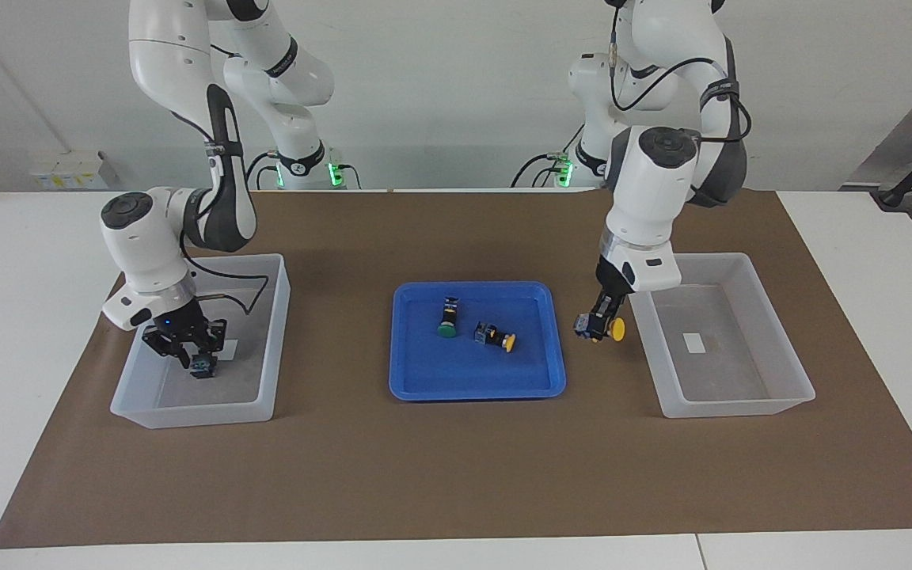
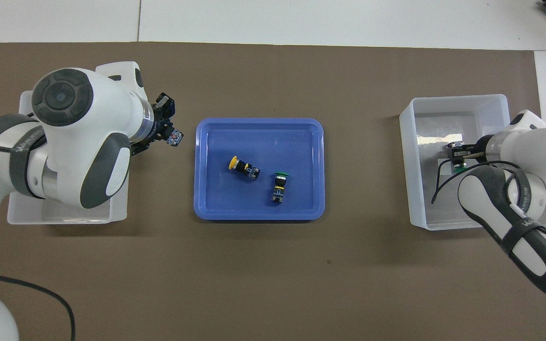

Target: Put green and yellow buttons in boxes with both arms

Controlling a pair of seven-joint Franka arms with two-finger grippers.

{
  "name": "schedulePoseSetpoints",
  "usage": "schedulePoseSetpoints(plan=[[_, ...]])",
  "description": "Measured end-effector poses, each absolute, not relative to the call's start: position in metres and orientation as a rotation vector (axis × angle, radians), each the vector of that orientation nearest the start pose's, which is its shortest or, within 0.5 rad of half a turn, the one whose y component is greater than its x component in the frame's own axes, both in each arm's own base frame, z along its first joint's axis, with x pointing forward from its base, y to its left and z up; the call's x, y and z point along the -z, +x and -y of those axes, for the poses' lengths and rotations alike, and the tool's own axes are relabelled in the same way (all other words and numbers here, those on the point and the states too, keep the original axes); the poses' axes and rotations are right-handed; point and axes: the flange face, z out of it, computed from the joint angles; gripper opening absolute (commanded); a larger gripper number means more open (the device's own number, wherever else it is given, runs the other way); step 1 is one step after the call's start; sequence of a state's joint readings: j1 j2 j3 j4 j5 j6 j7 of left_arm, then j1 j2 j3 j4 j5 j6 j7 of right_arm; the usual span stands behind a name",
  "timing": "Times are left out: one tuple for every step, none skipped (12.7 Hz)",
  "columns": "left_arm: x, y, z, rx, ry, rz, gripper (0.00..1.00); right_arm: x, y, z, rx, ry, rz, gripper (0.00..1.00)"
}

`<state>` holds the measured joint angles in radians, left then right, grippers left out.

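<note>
Brown-papered bench [image 1: 456, 475]: left end effector [image 1: 600, 323] clamps a yellow button [image 1: 617, 328] beside its bin [image 1: 721, 336], needs carrying in. Right end effector [image 1: 187, 344] releases a green button [image 1: 203, 366] inside its bin [image 1: 203, 340]; two wait in blue tray [image 1: 476, 388].

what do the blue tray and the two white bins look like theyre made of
Blue tray: likely moulded plastic, opaque, slightly glossy, with a rolled rim and rounded corners. Both bins: probably thin translucent plastic, milky and matte; the brown mat shows faintly through their walls.
</note>
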<state>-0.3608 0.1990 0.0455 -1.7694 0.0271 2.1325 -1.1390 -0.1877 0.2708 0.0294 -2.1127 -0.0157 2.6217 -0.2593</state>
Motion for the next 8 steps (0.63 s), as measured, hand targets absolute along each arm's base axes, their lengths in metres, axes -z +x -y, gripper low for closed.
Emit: schedulePoseSetpoints(plan=[[-0.468,0.604,0.185,0.218,-2.969,1.202,0.00,-0.315,0.593,0.095,0.386,-3.166,0.177,1.00],[-0.471,0.608,0.172,0.207,-2.982,1.134,0.00,-0.324,0.596,0.094,0.400,-3.166,0.178,1.00],[-0.472,0.611,0.158,0.200,-2.996,1.069,0.00,-0.336,0.599,0.092,0.392,-3.165,0.175,1.00],[-0.471,0.614,0.143,0.197,-3.012,0.998,0.00,-0.353,0.601,0.087,0.370,-3.163,0.160,1.00],[-0.471,0.617,0.127,0.193,-3.028,0.920,0.00,-0.374,0.603,0.078,0.350,-3.160,0.149,1.00],[-0.470,0.620,0.111,0.189,-3.043,0.842,0.00,-0.394,0.604,0.064,0.334,-3.155,0.138,1.00],[-0.470,0.622,0.095,0.186,-3.055,0.767,0.00,-0.412,0.604,0.043,0.321,-3.148,0.119,1.00],[-0.470,0.624,0.079,0.185,-3.066,0.695,0.00,-0.426,0.604,0.019,0.310,-3.140,0.095,1.00]])
